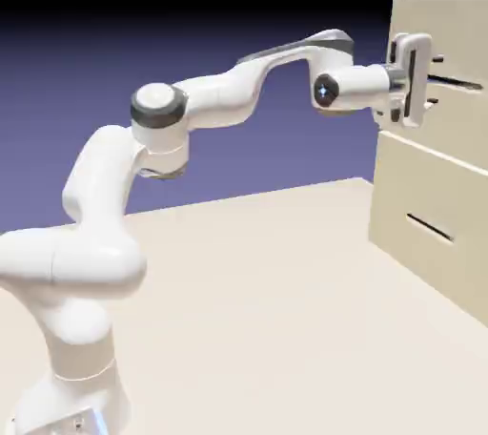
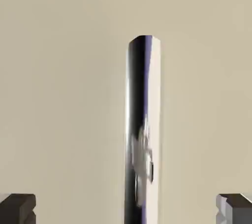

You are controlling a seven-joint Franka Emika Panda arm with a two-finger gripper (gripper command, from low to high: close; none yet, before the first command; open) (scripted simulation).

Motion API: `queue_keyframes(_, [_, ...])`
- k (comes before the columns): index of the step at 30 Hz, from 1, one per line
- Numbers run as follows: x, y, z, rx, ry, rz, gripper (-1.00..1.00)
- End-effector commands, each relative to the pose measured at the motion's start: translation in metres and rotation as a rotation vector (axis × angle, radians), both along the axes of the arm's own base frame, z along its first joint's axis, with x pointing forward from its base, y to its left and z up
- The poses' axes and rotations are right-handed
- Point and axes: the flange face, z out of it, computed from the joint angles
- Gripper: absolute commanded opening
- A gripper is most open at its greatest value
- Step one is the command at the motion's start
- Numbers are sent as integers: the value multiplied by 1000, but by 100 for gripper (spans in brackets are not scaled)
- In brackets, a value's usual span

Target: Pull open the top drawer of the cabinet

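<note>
A: Where does the arm (image 1: 191, 104) stand?

B: It rises at the exterior view's left and reaches level to the right, with the gripper (image 1: 431, 78) at the top drawer (image 1: 457, 51) of the cabinet (image 1: 429, 185).

A: The fingers?

B: Spread wide, one at each side of the handle (image 2: 142, 120), nothing pinched yet.

A: So what makes the step go well?

B: I'd keep the bar centred between the tips, close squarely on it, then pull straight out, not at an angle.

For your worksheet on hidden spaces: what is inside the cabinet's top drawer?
Nothing inside shows. The top drawer is shut, so only its cream front and bar handle appear, with the open fingers either side of the handle. Its contents are covered.
</note>
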Motion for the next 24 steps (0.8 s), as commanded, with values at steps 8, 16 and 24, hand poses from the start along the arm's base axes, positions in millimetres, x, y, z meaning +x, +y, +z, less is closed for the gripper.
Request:
queue_keyframes(8, [44, 0, -2, 1, 2, 0, 0])
queue_keyframes(16, [13, 0, -2, 1, 2, 0, -100])
queue_keyframes(24, [-39, 0, -2, 1, 2, 0, -100])
